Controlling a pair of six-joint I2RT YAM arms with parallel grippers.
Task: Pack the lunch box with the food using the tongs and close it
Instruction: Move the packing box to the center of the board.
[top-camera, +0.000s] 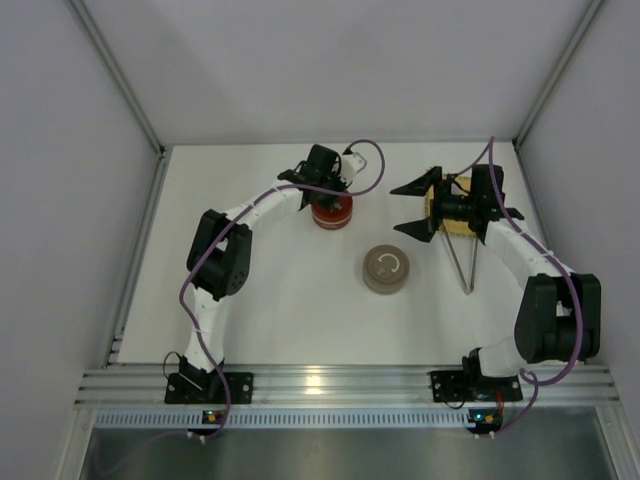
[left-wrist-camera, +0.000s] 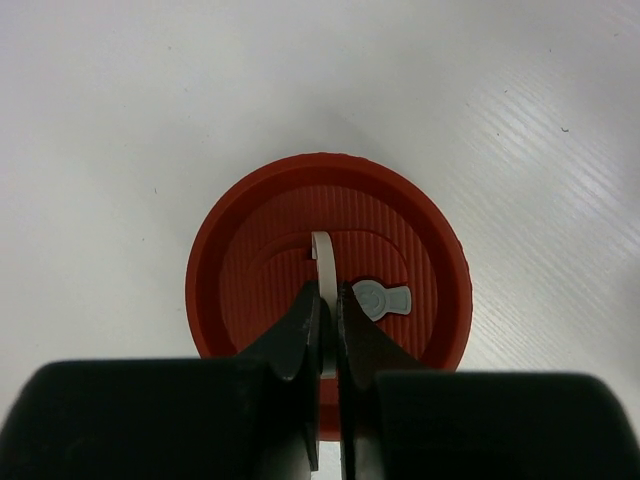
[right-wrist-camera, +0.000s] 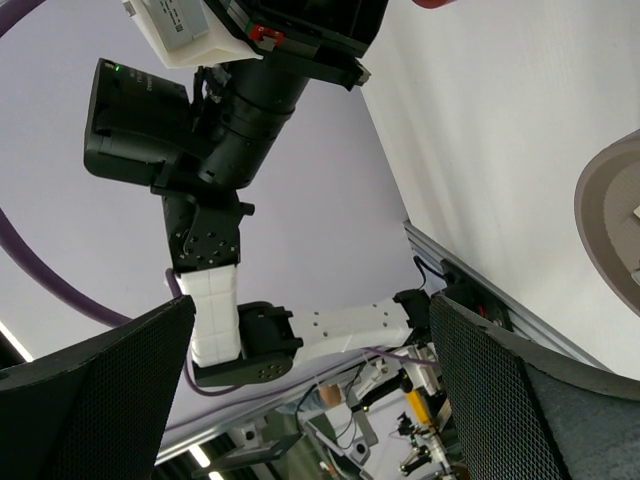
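The top view is taking in the whole surface (top-camera: 300, 320): both arms, a red tin (top-camera: 331, 212), a grey tin (top-camera: 386, 270) and the tongs (top-camera: 459, 265). Neither wrist view is showing the tongs. The left wrist view is giving the close detail the top view is missing: the ribbed red lid (left-wrist-camera: 260, 260), a small grey valve tab (left-wrist-camera: 383, 298) and a white tab (left-wrist-camera: 322, 262) standing up at the lid's middle. The right wrist view is looking sideways at the left arm and catching only an edge of the grey tin (right-wrist-camera: 610, 230).

The left pincer (top-camera: 328, 192) (left-wrist-camera: 327, 300) is sitting over the red tin with its jaws closed, pinching the white tab between them. The right pincer (top-camera: 408, 208) (right-wrist-camera: 312, 305) is hanging above the surface with its fingers (right-wrist-camera: 100, 400) spread wide, holding nothing and pointing toward the left arm. Its wrist is sitting over a yellow mat (top-camera: 463, 185).

The tongs are lying flat on the surface, right of the grey tin and apart from it. Their long axis is running near to far, with the joined end pointing at the near edge and the two arms opening toward the mat.
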